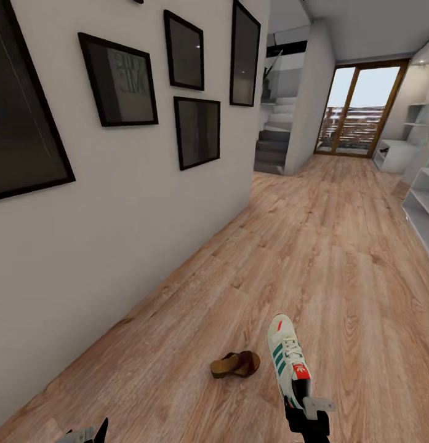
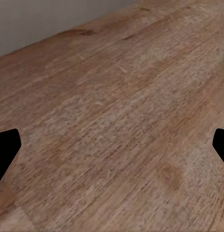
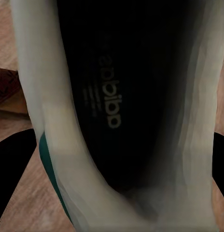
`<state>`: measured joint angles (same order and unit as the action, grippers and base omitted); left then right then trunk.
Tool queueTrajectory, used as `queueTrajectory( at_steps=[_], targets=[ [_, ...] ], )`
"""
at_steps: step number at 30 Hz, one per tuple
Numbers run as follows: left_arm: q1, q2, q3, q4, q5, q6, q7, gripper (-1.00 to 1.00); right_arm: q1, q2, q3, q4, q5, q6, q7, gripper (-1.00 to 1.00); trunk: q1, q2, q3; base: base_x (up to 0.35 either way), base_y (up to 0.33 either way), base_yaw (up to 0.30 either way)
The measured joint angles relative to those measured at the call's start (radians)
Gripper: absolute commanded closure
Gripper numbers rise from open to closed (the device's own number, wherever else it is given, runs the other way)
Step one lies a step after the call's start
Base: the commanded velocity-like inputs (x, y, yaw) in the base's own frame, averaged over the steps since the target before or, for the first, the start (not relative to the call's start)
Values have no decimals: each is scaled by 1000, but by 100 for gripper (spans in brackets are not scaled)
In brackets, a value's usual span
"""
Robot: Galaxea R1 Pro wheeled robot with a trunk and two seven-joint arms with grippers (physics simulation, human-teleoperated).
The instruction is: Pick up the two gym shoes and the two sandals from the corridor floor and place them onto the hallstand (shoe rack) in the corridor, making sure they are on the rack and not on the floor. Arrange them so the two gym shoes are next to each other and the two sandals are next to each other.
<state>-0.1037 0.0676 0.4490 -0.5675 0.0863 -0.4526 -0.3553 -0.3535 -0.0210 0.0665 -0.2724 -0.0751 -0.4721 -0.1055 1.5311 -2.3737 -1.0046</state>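
Above floor, right claw clamps gym shoe, toe pointing away.

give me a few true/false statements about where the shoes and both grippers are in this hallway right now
1. The right gripper is at the heel end of a gym shoe. True.
2. A brown sandal lies on the corridor floor, on the gym shoe's wall side. True.
3. The left gripper is shut on a sandal. False: in the left wrist view its fingers stand wide apart with bare floor between them.
4. The sandal rests on the shoe rack. False: it lies on the floor, and the pale shelves are far off at the right edge of the head view.
5. Dark framed pictures hang on the wall. True.
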Motion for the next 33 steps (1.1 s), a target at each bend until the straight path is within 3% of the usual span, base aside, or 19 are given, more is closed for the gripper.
queueTrajectory(
  at_steps=[16,33],
  targets=[
    [0,0,0,0,0,0,0,-100,0,0,0,0,0,0,0,100,0,0,0,-8,291,-300],
    [0,0,1,1,0,0,0,-100,0,0,0,0,0,0,-1,100,0,0,0,-4,23,-300]
  ],
)
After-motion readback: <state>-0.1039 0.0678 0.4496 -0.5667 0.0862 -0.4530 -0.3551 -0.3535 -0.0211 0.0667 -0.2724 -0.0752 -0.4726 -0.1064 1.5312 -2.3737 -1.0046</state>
